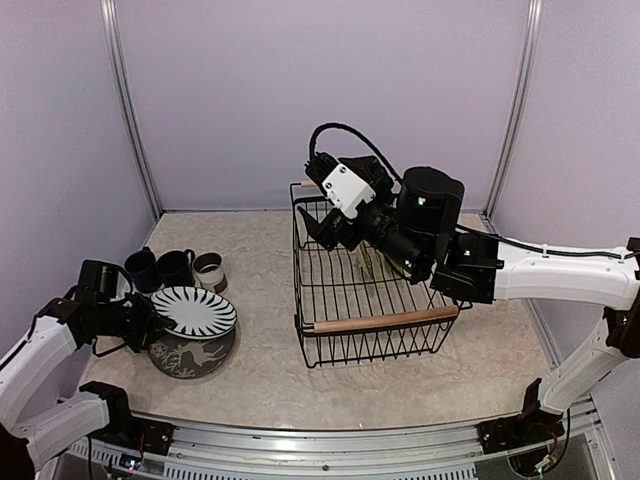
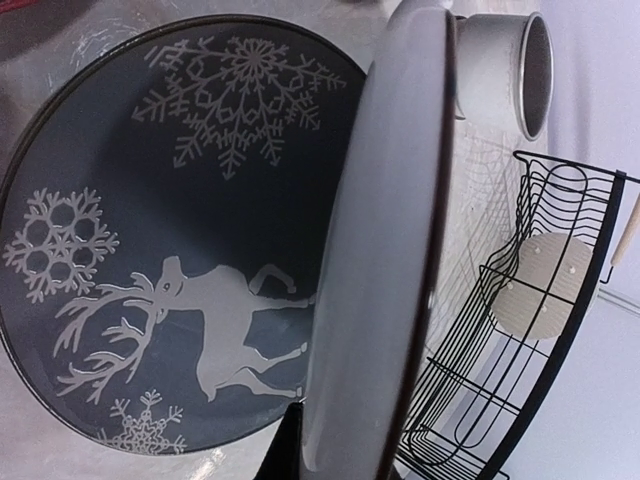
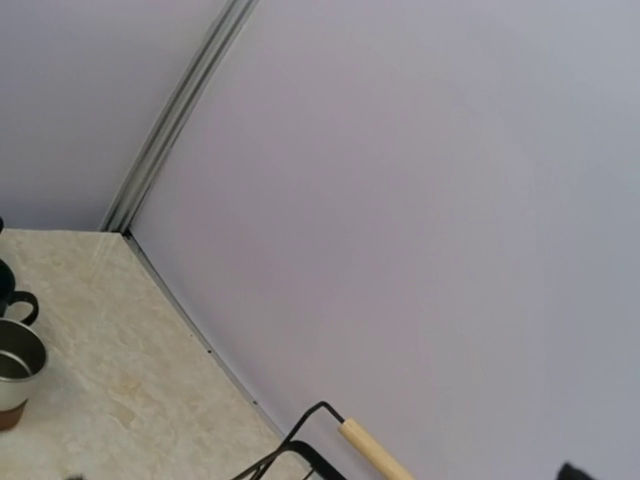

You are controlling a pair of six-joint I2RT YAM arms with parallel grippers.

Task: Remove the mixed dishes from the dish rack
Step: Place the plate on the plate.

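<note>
My left gripper (image 1: pixel 148 325) is shut on the left rim of the black-and-white striped plate (image 1: pixel 195 311). The plate lies tilted over the grey dish (image 1: pixel 190 355), which has a reindeer and snowflakes (image 2: pixel 150 230). In the left wrist view the plate (image 2: pixel 385 250) stands edge-on by one dark finger (image 2: pixel 283 450). The dish rack (image 1: pixel 372 322) sits mid-table with a pale greenish plate (image 1: pixel 372 262) inside. My right gripper (image 1: pixel 318 228) hangs over the rack's far left corner. Its fingertips just show in the right wrist view. Two dark mugs (image 1: pixel 158 268) and the white-brown cup (image 1: pixel 210 272) stand behind the plates.
The rack's wooden handles are at its near side (image 1: pixel 385 321) and its far side (image 3: pixel 375 452). The enclosure walls and a metal corner post (image 1: pixel 130 110) bound the table. The right arm's body (image 1: pixel 430 225) leans over the rack. The cup also shows in the left wrist view (image 2: pixel 500 70).
</note>
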